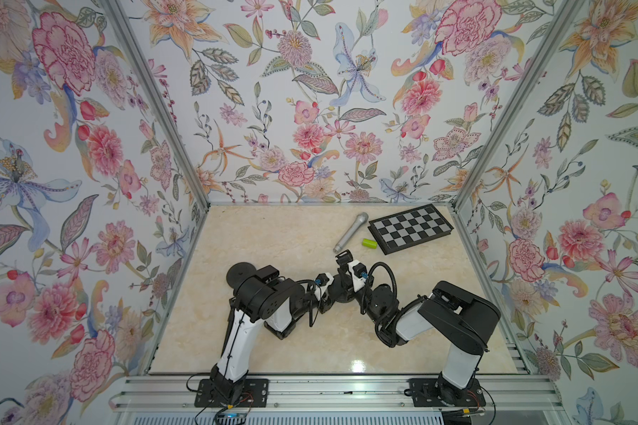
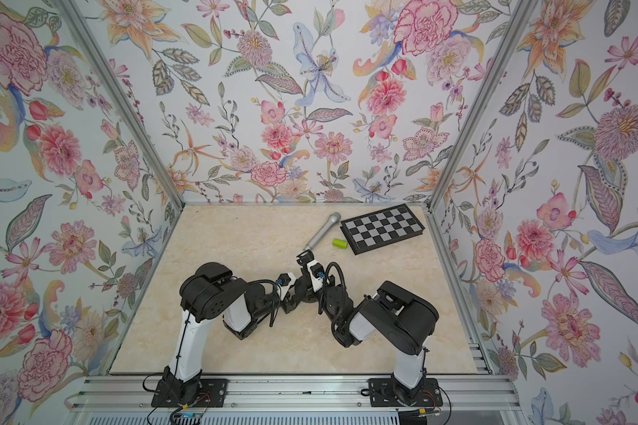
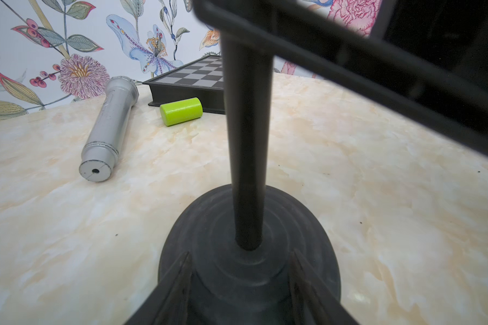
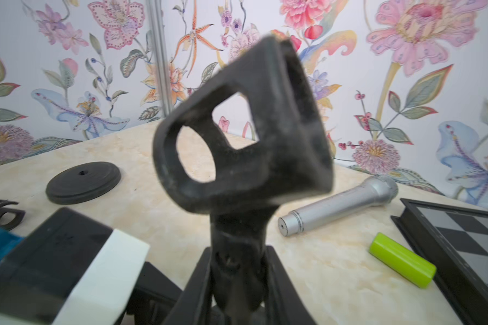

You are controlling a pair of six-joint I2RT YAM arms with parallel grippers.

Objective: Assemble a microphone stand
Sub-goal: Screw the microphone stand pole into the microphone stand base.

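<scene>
A black round stand base sits mid-table with a black pole upright in its hub. My left gripper is low on the table, its jaws part open on both sides of the base's raised hub. At the pole's top, my right gripper is shut on the stem of the black microphone clip. The clip and right gripper show in both top views, with the base mostly hidden below the wrists. The silver microphone lies on the table beyond them, apart from both grippers.
A green cylinder lies between the microphone and a chessboard at the back right. A second black disc rests at the left behind my left arm. A small black curved piece lies nearby.
</scene>
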